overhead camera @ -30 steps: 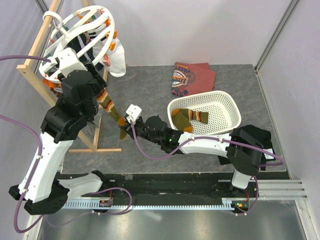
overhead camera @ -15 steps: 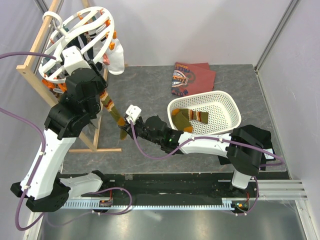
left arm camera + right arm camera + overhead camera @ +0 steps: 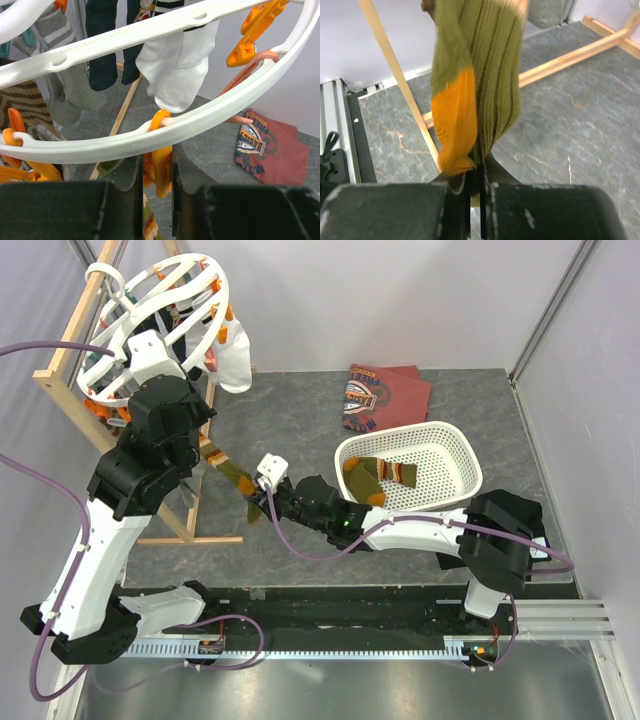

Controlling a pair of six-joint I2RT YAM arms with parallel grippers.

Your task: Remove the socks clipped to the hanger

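Between the left gripper's [image 3: 156, 169] fingers sits one orange clip [image 3: 161, 167] of the hanger [image 3: 200, 124]. The jaws are nearly closed and seem to press on both its sides, though the contact itself is hard to make out from the wrist view. Just below that clip the olive sock [image 3: 232, 477] begins. Near its far end it is pinched in the right gripper [image 3: 476, 176], whose jaws are closed tight by the orange patch.

Over the last second the left arm has shifted slightly sideways. The right gripper has drawn a little away from the rack, toward its own base side. The sock hung steeply then. Now it is stretched flatter and looks taut between the two grippers. I judge that the sock is ready to come free as soon as the clip's grip gives.

Its long axis runs from the cuff at the left gripper, slanting down and across to the toe at the right gripper. From the right wrist it rises straight away from the fingers, ribs running lengthwise.

Beyond the left gripper, a white sock [image 3: 175, 65], a dark sock [image 3: 102, 45] and a grey sock [image 3: 65, 90] hang from the ring, so much remains. One sock [image 3: 380, 472] lies in the basket [image 3: 465, 455] behind the right gripper.
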